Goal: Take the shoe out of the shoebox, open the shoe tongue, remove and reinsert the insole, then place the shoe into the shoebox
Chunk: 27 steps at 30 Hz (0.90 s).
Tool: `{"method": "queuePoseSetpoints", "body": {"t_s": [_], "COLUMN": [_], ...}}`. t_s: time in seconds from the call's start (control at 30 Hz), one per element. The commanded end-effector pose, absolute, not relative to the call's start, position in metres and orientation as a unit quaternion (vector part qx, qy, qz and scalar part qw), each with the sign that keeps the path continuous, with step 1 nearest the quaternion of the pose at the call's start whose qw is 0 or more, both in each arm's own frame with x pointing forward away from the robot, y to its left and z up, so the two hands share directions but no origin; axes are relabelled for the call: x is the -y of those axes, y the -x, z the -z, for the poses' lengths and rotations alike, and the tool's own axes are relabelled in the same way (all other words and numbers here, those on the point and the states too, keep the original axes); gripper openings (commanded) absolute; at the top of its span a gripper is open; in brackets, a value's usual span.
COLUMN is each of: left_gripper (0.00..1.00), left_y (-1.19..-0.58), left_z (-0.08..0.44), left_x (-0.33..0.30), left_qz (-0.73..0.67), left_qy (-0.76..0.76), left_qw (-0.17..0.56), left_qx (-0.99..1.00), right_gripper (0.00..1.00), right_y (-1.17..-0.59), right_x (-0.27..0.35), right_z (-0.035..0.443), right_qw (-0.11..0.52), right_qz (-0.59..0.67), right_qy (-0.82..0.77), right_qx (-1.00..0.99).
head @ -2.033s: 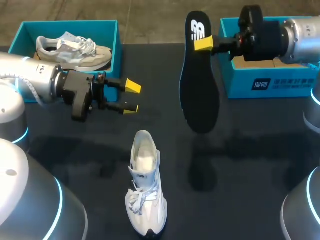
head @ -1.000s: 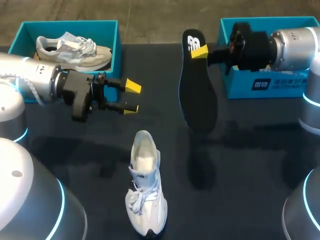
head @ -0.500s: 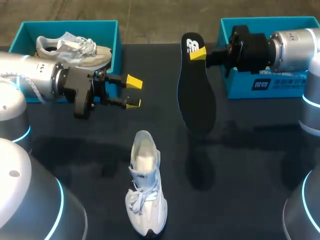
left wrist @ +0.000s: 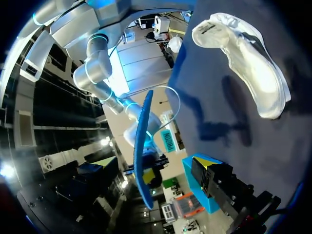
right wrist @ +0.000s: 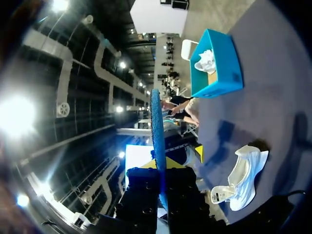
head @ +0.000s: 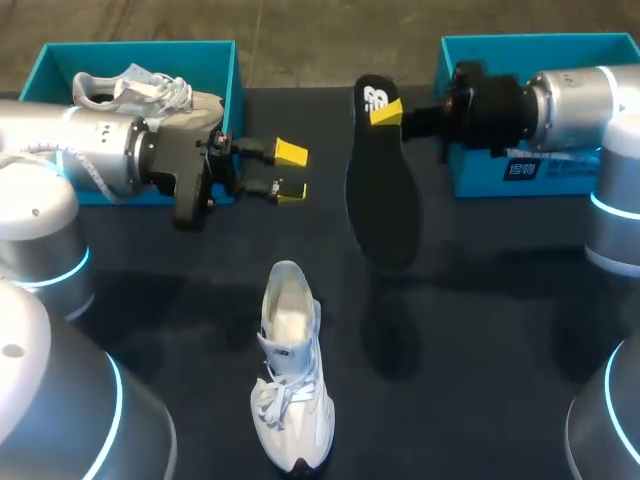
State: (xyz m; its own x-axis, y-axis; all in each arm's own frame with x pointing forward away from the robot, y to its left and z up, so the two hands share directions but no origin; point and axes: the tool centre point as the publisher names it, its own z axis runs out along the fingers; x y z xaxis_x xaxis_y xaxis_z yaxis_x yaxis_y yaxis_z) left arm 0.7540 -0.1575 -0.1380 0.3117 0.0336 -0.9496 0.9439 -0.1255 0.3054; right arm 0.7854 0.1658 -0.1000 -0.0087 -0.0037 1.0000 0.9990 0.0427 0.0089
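Above the table (head: 500, 330), right jaws pinch the insole (head: 381, 195); left jaws gape, holding nothing.

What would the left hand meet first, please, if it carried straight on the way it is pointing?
Probably the black insole hanging from the right hand; the left hand points at it, though heights may differ.

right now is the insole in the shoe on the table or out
Out. The right gripper holds the insole in the air, well apart from the shoe on the table.
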Motion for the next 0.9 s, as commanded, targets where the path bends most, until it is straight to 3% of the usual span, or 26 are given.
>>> {"method": "queuePoseSetpoints", "body": {"t_s": [0.03,0.87,0.9], "left_gripper": [1.0,1.0,0.93], "left_y": [-0.76,-0.767,-0.768], "left_z": [0.137,0.132,0.133], "left_x": [0.165,0.197,0.197], "left_qz": [0.437,0.442,0.444], "left_qy": [-0.607,-0.579,-0.576], "left_qw": [0.537,0.558,0.558], "left_qx": [-0.391,-0.397,-0.399], "right_gripper": [0.0,0.0,0.0], "right_y": [-0.793,-0.8,-0.8], "right_x": [-0.179,-0.196,-0.196], "right_z": [0.109,0.124,0.124], "right_qw": [0.515,0.509,0.509], "right_qz": [0.489,0.506,0.506], "right_qy": [0.485,0.499,0.499], "right_qx": [0.51,0.486,0.486]}}
